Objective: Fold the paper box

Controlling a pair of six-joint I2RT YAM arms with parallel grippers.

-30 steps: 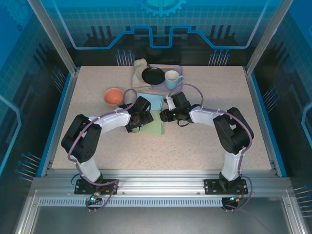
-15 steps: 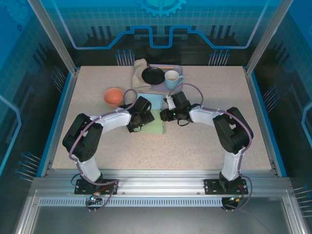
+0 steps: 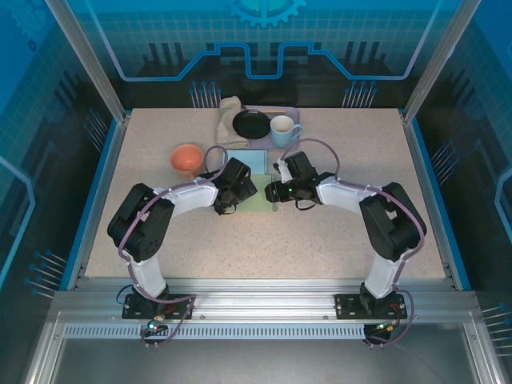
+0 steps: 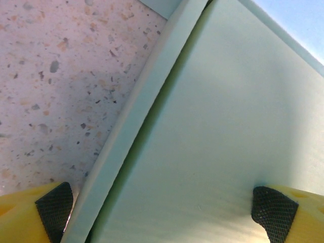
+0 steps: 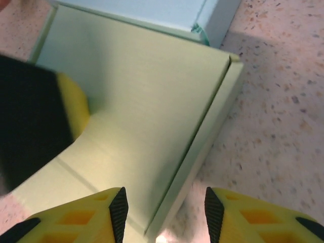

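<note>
"So, where is the paper box (image 3: 258, 203) sitting?"

"It is lying on the table (image 3: 344, 240), out in front of both arm bases. Its pale green panel is facing the bases and a light blue part is lying behind that. Both arms are reaching in to it, one from each side."

"What is the left gripper (image 4: 163, 212) doing?"

"It is standing spread wide across the box's left side wall. One pad (image 4: 53, 210) is hanging over the bare table just outside the box, and the other is sitting over the green panel inside. It is clamping nothing."

"And the right gripper (image 5: 166, 212)?"

"It is standing partly open astride the box's right wall. Gaps are showing on both sides of that wall, so it is holding nothing either."

"Beyond the box?"

"An orange bowl (image 3: 186, 158) is resting just past its far left corner. Farther back, a black pan (image 3: 251, 124) and a pale mug (image 3: 282, 130) are sitting on a purple tray (image 3: 293, 110), with a beige cloth (image 3: 230, 114) lying beside them."
</note>
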